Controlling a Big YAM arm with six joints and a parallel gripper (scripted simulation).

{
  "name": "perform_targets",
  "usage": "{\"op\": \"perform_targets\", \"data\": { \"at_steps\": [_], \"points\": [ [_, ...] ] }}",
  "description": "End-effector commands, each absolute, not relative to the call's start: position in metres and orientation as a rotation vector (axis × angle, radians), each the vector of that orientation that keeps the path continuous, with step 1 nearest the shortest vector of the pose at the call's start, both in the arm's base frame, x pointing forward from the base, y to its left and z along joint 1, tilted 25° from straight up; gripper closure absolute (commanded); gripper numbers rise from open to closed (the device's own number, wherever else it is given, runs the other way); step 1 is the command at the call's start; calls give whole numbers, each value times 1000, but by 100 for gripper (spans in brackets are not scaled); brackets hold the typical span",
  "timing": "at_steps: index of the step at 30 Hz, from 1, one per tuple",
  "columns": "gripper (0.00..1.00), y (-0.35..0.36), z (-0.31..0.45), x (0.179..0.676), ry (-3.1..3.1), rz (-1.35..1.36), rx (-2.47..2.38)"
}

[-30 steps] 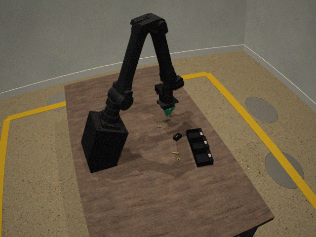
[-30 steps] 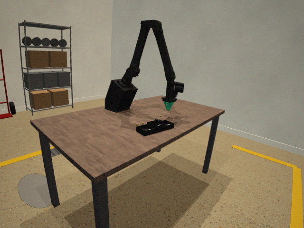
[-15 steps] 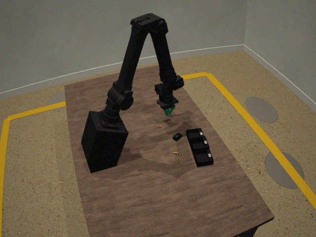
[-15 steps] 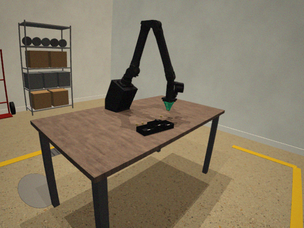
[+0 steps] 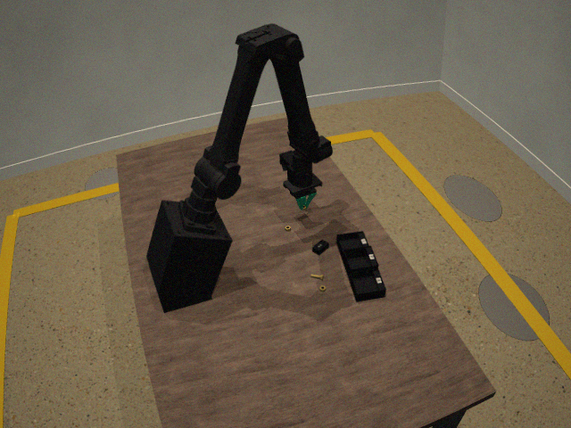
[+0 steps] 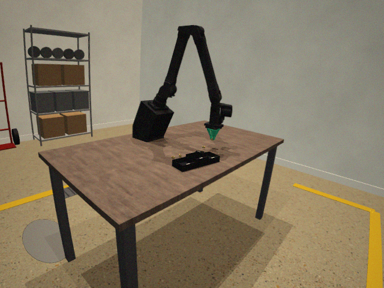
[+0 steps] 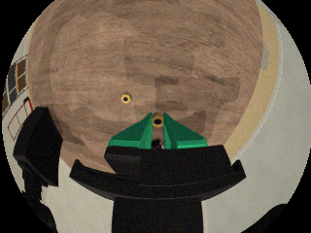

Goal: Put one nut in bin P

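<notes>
My gripper [image 5: 304, 205] has green fingers and is shut on a small brass nut [image 7: 158, 120], held above the table behind the bins. It also shows in the exterior view [image 6: 212, 138]. A second brass nut [image 5: 287, 227] lies on the table to the left of the gripper, and also shows in the wrist view [image 7: 126, 99]. A third nut [image 5: 322, 288] lies near the front. Three black bins stand joined in a row [image 5: 360, 266] to the right, each with a small white label. I cannot read which one is marked P.
A brass bolt [image 5: 316, 276] lies just behind the front nut. A small black block [image 5: 319, 247] sits left of the bin row. The arm's black base [image 5: 186, 255] stands at the table's left side.
</notes>
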State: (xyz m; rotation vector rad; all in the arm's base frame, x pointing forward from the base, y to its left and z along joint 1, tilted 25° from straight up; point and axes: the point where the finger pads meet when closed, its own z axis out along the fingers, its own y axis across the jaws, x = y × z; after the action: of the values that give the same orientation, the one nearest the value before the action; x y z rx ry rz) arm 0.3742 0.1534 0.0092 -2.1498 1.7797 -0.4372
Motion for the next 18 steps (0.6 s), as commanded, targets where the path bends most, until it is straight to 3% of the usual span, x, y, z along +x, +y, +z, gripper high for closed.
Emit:
{"op": "perform_targets", "data": {
  "at_steps": [1,18],
  "points": [
    [89,156,2,369,1787,-427,-2151],
    [89,156,1,369,1787,-428,-2151]
  ]
}}
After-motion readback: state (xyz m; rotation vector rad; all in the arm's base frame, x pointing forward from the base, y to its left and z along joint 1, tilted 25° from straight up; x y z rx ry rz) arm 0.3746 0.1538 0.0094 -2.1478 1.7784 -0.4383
